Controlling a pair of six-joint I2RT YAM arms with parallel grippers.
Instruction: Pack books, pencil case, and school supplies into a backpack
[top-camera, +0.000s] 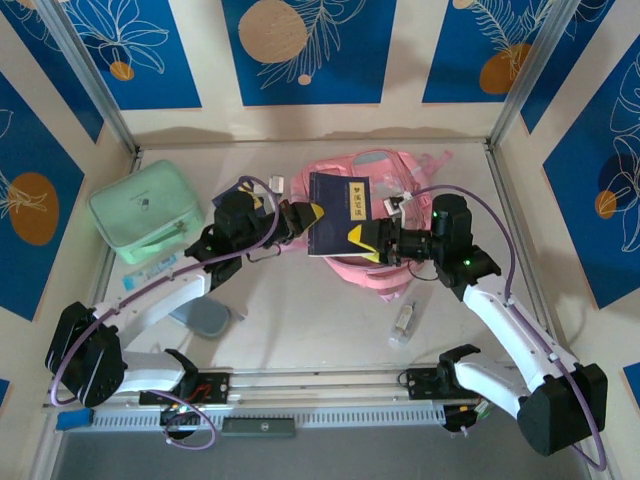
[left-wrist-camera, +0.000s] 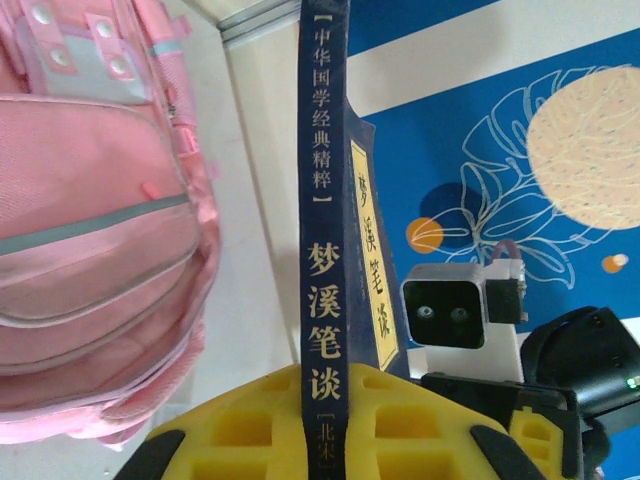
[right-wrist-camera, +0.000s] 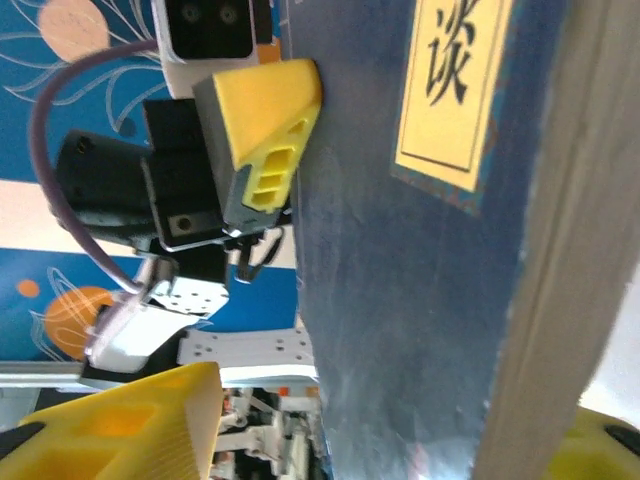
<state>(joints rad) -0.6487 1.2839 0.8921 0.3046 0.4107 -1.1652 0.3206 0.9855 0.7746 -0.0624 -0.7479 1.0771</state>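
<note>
Left gripper (top-camera: 305, 216): clenched on the book (top-camera: 340, 205). In the left wrist view its yellow fingers (left-wrist-camera: 240, 425) sit one on each cover at the near end of the spine.

Right gripper (top-camera: 366, 241): jaws part-way apart and astride the book's opposite, near-right corner. In the right wrist view one yellow finger (right-wrist-camera: 135, 420) stands clear of the cover. Whether the other finger presses the far face cannot be told.

Book: dark navy and thin, held off the table between the two grippers. In the top view it overlaps the left part of the pink backpack (top-camera: 400, 272). Whether it touches the fabric cannot be told. The cover with the yellow label (top-camera: 355, 195) is turned up towards the top camera. In the left wrist view the spine (left-wrist-camera: 325, 250) runs straight away from the fingers, its lettering reading along that line. The backpack (left-wrist-camera: 90, 250) lies to one side of it.

Arms: both reach inward from their bases at the near edge and meet over the middle of the table. The left wrist points right and the right wrist points left, so the grippers face each other across the book. In the right wrist view the left gripper's finger (right-wrist-camera: 265, 110) lies against the cover (right-wrist-camera: 400, 280).
</note>
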